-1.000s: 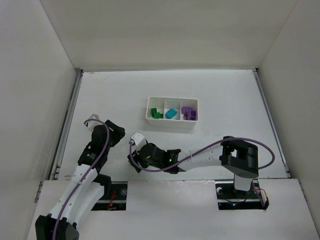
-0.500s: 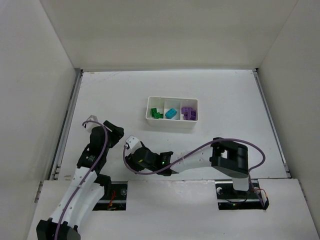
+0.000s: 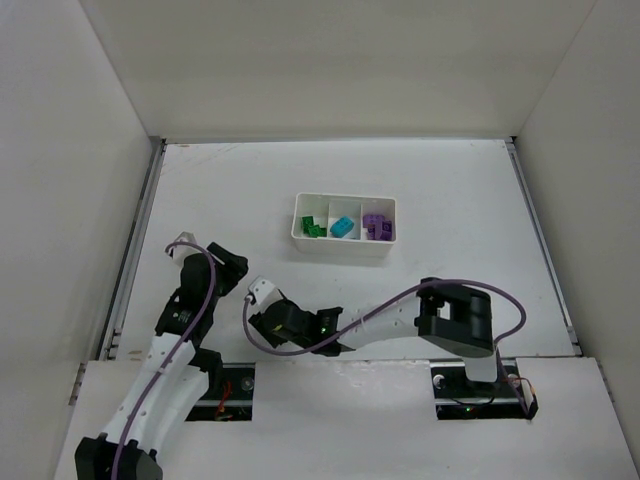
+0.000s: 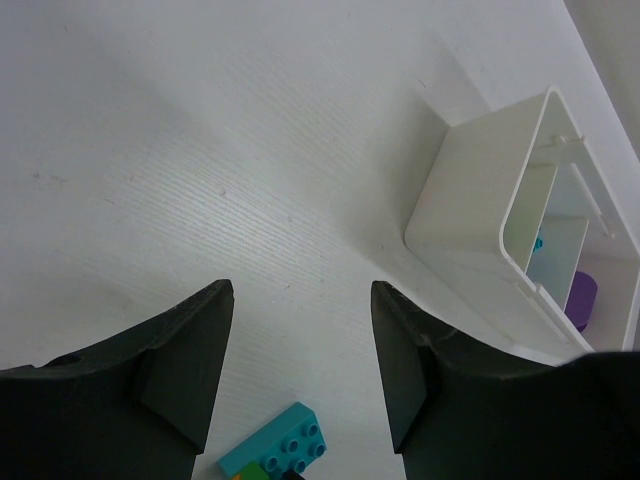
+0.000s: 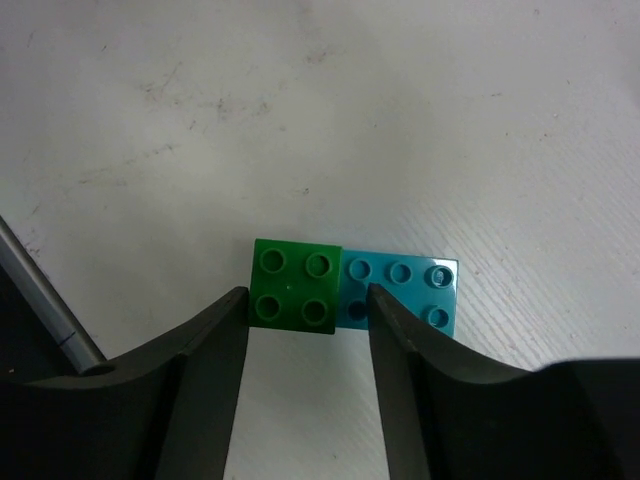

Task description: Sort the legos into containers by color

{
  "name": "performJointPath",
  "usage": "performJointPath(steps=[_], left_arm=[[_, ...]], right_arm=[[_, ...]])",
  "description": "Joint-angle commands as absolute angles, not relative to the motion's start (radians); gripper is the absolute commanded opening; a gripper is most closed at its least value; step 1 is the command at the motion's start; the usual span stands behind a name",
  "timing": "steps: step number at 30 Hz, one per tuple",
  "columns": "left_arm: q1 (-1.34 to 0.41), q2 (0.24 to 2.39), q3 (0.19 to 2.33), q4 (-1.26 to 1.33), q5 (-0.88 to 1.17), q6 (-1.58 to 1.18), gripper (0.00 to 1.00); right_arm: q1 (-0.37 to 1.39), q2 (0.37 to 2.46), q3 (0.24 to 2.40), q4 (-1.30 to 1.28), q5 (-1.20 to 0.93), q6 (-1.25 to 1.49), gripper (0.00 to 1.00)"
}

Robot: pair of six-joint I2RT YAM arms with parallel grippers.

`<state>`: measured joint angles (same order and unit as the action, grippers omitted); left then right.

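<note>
A green lego (image 5: 293, 285) sits on one end of a teal lego (image 5: 405, 293) on the table. My right gripper (image 5: 307, 298) is open just above them, its fingers on either side of the green one. In the top view my right gripper (image 3: 258, 318) hides the pair. My left gripper (image 4: 300, 290) is open and empty; the teal lego (image 4: 277, 449) lies just below its fingers. The white tray (image 3: 345, 242) holds green legos (image 3: 314, 229), a teal lego (image 3: 342, 228) and purple legos (image 3: 377, 226), one colour per compartment.
The tray's near corner (image 4: 470, 215) shows to the right in the left wrist view. My left gripper (image 3: 228, 268) is close to the right gripper, near the table's front left. White walls enclose the table.
My right gripper has moved down over the stacked legos. My left gripper stayed still.
</note>
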<state>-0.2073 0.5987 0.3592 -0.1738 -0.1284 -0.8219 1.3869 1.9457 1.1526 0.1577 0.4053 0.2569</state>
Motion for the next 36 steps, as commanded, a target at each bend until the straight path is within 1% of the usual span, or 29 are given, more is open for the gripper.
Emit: performJointPath(steps=[1,7,9,13,15,18,20,23,27,30,36], left_arm=[[-0.200,0.601,0.351,-0.141,-0.115,-0.830,0.54],[-0.196,0.604,0.345,-0.135,-0.104,-0.828,0.54],[-0.196,0.598,0.338,-0.129,-0.095,-0.827,0.55],[-0.197,0.614,0.342,-0.118,-0.042,-0.836,0.56],[-0.203,0.614,0.341,-0.091,0.000,-0.844,0.56],[-0.215,0.617,0.328,-0.032,0.058,-0.885,0.57],[-0.225,0.638,0.328,0.007,0.118,-0.897,0.57],[-0.263,0.684,0.313,0.095,0.217,-0.925,0.57],[-0.327,0.764,0.311,0.172,0.362,-0.916,0.56],[-0.375,0.793,0.298,0.204,0.391,-0.925,0.56],[-0.475,0.839,0.301,0.218,0.416,-0.931,0.50]], right_arm=[[1.415,1.957,1.209,0.157,0.445,0.224,0.53],[1.418,1.951,1.209,0.166,0.468,0.232,0.36],[1.418,1.912,1.187,0.179,0.469,0.239,0.34],[1.382,1.754,1.089,0.231,0.454,0.281,0.33],[1.346,1.665,1.025,0.273,0.413,0.314,0.33],[1.274,1.545,0.928,0.346,0.298,0.369,0.33],[1.224,1.488,0.872,0.388,0.182,0.396,0.33],[1.196,1.465,0.832,0.399,0.060,0.368,0.34],[1.199,1.462,0.810,0.333,0.060,0.318,0.34],[1.216,1.456,0.801,0.290,0.054,0.282,0.33],[1.216,1.427,0.787,0.246,0.008,0.258,0.33]])
